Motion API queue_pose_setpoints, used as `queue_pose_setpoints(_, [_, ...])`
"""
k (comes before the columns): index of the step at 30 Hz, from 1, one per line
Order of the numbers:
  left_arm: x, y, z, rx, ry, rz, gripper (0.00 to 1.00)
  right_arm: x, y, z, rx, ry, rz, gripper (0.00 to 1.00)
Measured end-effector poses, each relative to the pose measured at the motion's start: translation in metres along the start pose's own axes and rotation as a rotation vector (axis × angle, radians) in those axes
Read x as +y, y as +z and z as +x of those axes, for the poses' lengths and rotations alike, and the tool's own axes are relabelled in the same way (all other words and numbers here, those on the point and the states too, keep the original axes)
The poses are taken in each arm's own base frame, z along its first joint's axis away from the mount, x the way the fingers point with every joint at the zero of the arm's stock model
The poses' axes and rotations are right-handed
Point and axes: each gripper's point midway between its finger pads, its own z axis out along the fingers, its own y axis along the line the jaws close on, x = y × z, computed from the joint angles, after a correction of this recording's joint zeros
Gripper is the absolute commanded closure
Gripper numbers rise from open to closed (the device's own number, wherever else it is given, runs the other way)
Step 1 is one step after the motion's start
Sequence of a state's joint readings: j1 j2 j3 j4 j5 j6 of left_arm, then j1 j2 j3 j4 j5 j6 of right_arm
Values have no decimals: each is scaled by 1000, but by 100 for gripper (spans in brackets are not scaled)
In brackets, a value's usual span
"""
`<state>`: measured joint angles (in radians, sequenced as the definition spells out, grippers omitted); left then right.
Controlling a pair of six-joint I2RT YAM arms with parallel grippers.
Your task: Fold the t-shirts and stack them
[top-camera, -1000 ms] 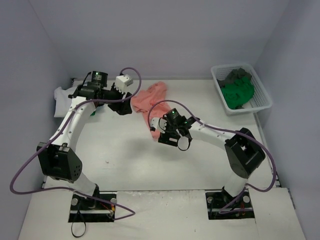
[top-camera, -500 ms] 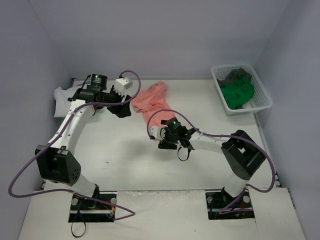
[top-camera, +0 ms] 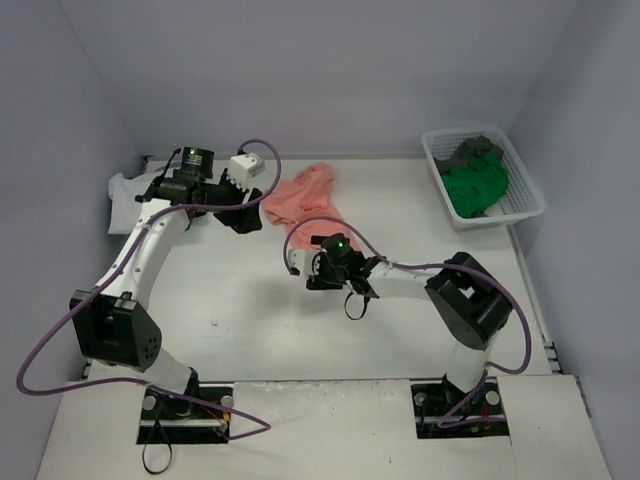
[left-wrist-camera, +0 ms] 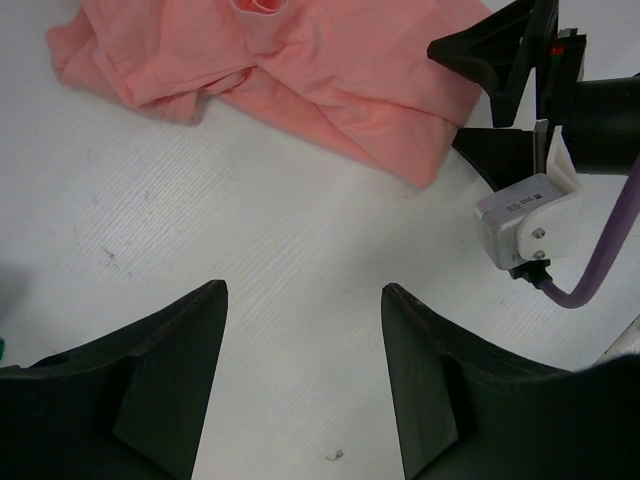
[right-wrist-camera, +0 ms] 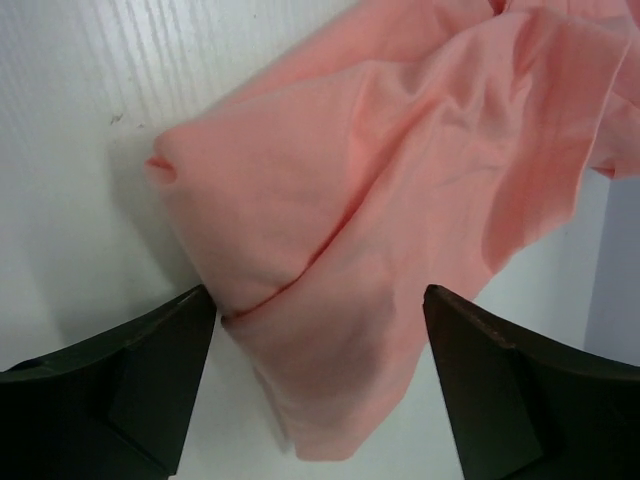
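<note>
A salmon pink t-shirt [top-camera: 303, 193] lies crumpled at the back middle of the table. My right gripper [top-camera: 312, 256] is low at its near end. In the right wrist view the right gripper [right-wrist-camera: 320, 305] is open, and the shirt's hanging corner [right-wrist-camera: 340, 330] lies between the fingers, untouched. My left gripper [top-camera: 245, 218] hovers left of the shirt. In the left wrist view that gripper [left-wrist-camera: 305, 300] is open over bare table, with the shirt [left-wrist-camera: 300, 70] beyond it. A white t-shirt [top-camera: 124, 189] lies at the far left. Green [top-camera: 476, 186] and dark grey [top-camera: 476, 151] t-shirts sit in the basket.
The white mesh basket [top-camera: 523, 176] stands at the back right by the wall. Purple cables loop off both arms. The right arm's fingers and white camera block [left-wrist-camera: 525, 215] show close to the shirt's edge in the left wrist view. Walls close in the table on three sides.
The right arm has drawn in and swung left, bringing its open gripper down at the salmon shirt's near end. The left arm shifted slightly at first, then stayed still.
</note>
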<state>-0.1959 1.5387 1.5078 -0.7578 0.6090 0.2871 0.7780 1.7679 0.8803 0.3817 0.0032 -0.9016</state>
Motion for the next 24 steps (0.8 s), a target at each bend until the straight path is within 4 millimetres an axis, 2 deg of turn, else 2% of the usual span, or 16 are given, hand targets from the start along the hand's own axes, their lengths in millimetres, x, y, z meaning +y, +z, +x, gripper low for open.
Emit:
queue_pose_setpoints(1, [0, 0, 0, 0, 0, 0, 43, -3, 3, -2, -3, -1, 6, 28])
queue_pose_setpoints(2, [0, 0, 0, -1, -1, -1, 43, -4, 7, -2, -3, -2, 6, 40])
queue_pose_setpoints(3, [0, -1, 0, -1, 0, -1, 43, -5, 11, -3, -3, -1, 3, 81])
queue_pose_setpoints(4, [0, -1, 0, -2, 0, -1, 43, -4, 15, -2, -1, -3, -5, 99])
queue_pose_setpoints(8, [0, -1, 0, -2, 0, -1, 43, 0, 25, 3, 17, 13, -29, 100])
queue_pose_setpoints(11, [1, -1, 0, -2, -1, -2, 43, 3, 23, 4, 22, 15, -44, 100])
queue_pose_setpoints(14, [1, -1, 0, -3, -2, -3, 43, 11, 11, 3, 30, 13, -98, 100])
queue_pose_setpoints(16, [1, -2, 0, -2, -3, -4, 43, 16, -3, 2, 34, 17, -143, 100])
queue_pose_setpoints(19, [2, -2, 0, -2, -4, -4, 43, 17, -35, -8, 12, 23, -193, 100])
queue_pose_setpoints(24, [2, -2, 1, -1, -4, -4, 43, 10, -94, -48, -81, 11, -237, 100])
